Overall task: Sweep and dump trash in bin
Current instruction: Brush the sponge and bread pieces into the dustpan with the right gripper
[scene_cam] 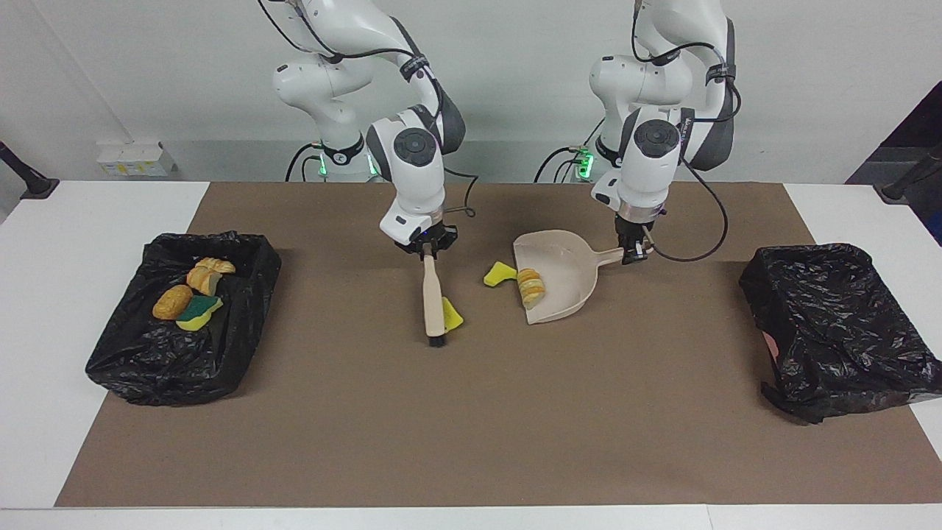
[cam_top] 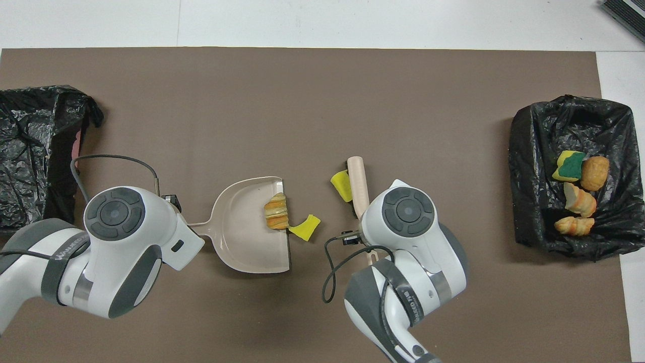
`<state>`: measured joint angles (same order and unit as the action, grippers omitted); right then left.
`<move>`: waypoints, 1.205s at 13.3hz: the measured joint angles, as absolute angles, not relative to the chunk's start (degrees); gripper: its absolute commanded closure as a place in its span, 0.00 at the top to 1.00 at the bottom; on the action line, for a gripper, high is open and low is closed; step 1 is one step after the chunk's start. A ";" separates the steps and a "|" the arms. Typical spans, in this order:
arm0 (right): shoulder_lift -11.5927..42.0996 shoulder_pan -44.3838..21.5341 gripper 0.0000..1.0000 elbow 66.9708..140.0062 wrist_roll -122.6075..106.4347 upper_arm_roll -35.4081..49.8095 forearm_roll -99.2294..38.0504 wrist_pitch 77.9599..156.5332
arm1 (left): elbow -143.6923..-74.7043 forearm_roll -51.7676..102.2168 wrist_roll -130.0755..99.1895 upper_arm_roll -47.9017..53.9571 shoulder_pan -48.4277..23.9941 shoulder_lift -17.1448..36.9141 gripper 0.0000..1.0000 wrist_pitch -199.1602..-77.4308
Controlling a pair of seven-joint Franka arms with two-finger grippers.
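A brown mat [scene_cam: 471, 412] covers most of the white desk [scene_cam: 73, 221], leaving bare white strips along the mat's two short ends and along its edge farthest from the robots. A black bag-lined bin [scene_cam: 831, 324] with nothing showing in it sits on the mat's edge at the left arm's end, partly overhanging onto the desk. Off the mat's corner at the right arm's end, a small white box [scene_cam: 136, 158] stands against the pale wall [scene_cam: 515, 73]. A black post [scene_cam: 26, 177] rises just off that same corner, and another black post [scene_cam: 909, 180] off the mat's corner at the left arm's end.
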<state>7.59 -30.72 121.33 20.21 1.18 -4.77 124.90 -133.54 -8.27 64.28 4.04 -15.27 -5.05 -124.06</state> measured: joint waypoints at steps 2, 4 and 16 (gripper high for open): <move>8.19 -33.35 0.00 120.63 20.08 1.24 -7.45 126.04 | -133.62 -8.27 64.23 4.04 -15.27 -5.11 0.00 -124.10; 8.33 -36.29 0.00 120.35 19.92 1.32 -11.74 127.99 | -133.69 -8.27 64.20 4.01 -15.26 -5.12 0.00 -124.27; 8.37 -41.61 0.00 113.09 19.88 1.40 -28.46 129.02 | -133.76 -5.85 57.45 3.88 -12.75 -5.15 0.00 -124.52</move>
